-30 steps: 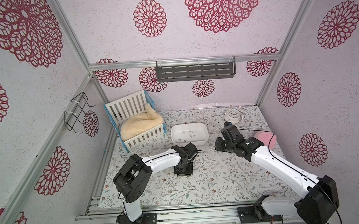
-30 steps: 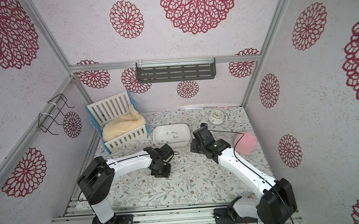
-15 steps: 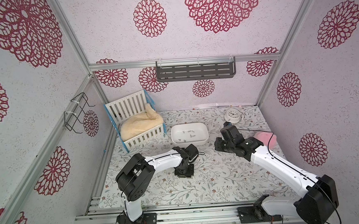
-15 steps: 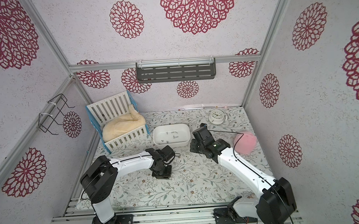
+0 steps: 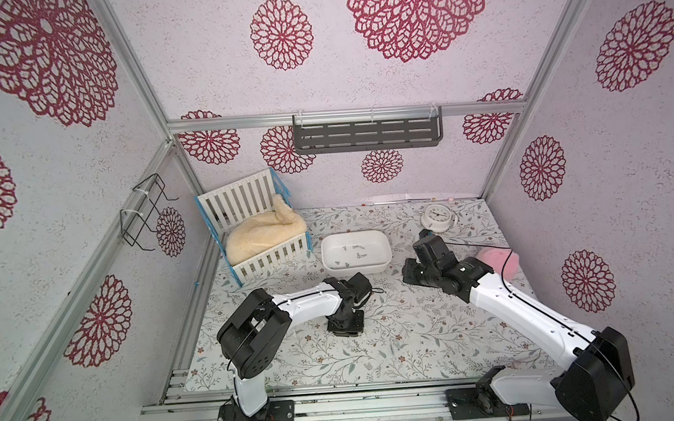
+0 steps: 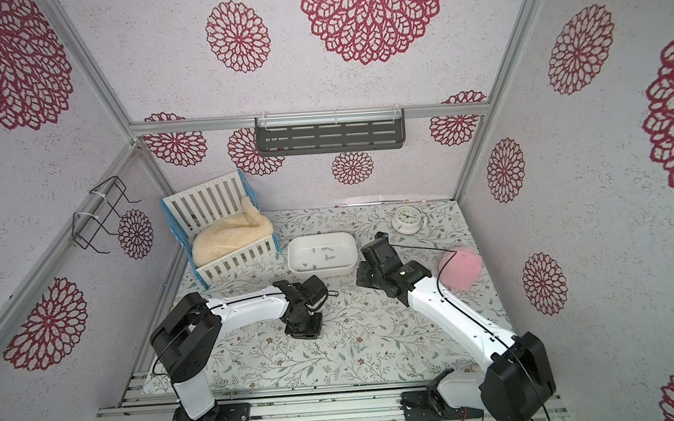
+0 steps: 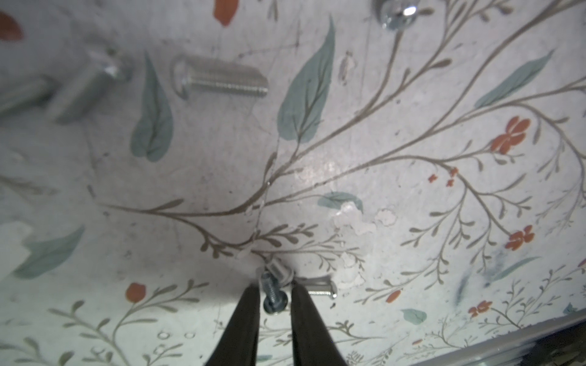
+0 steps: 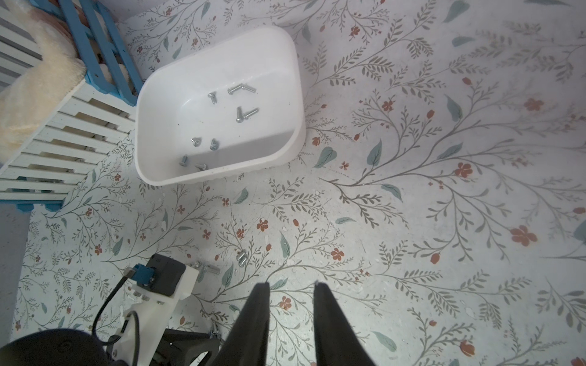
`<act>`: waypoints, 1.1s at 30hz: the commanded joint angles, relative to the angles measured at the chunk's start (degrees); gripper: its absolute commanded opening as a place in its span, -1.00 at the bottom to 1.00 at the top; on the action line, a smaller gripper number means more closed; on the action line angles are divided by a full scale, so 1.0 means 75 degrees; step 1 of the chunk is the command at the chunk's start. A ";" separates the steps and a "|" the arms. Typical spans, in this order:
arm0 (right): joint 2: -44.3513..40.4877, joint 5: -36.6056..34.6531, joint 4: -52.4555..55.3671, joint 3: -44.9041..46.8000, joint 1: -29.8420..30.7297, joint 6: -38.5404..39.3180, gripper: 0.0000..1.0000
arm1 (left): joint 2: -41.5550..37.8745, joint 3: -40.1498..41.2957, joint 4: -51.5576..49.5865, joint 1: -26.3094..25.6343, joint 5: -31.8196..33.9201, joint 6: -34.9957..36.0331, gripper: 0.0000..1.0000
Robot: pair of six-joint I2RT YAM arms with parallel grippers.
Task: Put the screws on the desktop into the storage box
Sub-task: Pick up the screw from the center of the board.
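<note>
Screws point(image 8: 239, 115), tiny grey-silver metal: about nine in the plain white plastic storage box point(image 8: 298, 95), several left on the leaf-printed desk point(image 8: 412, 221). My left end effector point(image 7: 274, 285) straddles one screw point(image 7: 274, 299), grip unclear; my right end effector point(image 8: 291, 285) stands parted, empty.

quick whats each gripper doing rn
left gripper: open narrowly around a screw lying on the desktop, not visibly clamped
right gripper: open, holding nothing

Slatted crib point(image 5: 242, 197) — clock point(image 5: 437, 217) — pink plush point(image 5: 495, 264)
</note>
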State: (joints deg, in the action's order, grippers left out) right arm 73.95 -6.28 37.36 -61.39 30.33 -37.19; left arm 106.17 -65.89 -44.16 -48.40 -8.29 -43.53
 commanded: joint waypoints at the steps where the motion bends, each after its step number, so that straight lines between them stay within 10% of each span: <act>1: 0.0010 -0.0018 -0.0237 -0.0071 -0.0038 -0.0139 -0.43 | 0.0212 0.0173 -0.0003 -0.0076 0.0132 0.0073 -0.55; 33: 0.0050 0.0067 -0.0294 -0.0078 -0.0039 -0.0183 -0.45 | -0.0581 0.0567 -0.0516 0.0385 0.0688 0.0330 -0.69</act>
State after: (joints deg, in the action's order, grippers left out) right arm 74.08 -6.11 37.15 -61.39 30.33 -37.74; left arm 102.85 -62.37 -46.09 -46.15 -4.84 -41.69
